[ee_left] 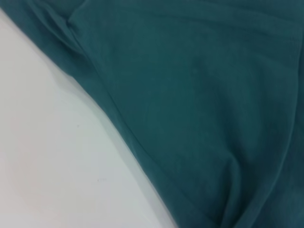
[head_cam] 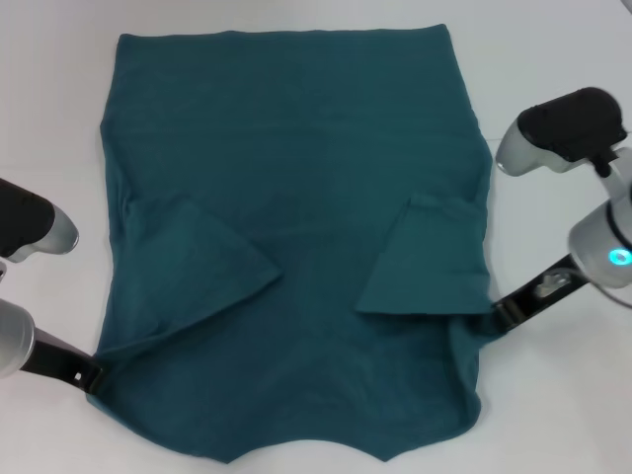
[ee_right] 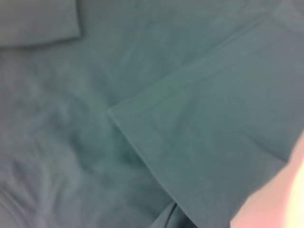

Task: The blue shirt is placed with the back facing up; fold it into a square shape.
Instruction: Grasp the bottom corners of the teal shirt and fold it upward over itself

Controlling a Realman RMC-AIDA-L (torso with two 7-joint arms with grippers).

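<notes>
Our left gripper [head_cam: 91, 377] sits at the blue shirt [head_cam: 296, 197]'s near-left edge, jaws closed on it. Shirt lies flat mid-surface [head_cam: 553, 415], sleeves folded inward, long axis running away from us w/ collar nearest. Soft, limp knit: we'd pinch edges. Right gripper [head_cam: 499, 314] at near-right shoulder; jaws shut.

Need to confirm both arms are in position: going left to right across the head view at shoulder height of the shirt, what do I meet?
Left gripper at the shirt's edge → left sleeve folded inward → right sleeve folded inward → right gripper at the opposite edge of the blue shirt.

The blue shirt [head_cam: 296, 197] is matt, soft knit cloth on a smooth table [head_cam: 553, 49].
</notes>
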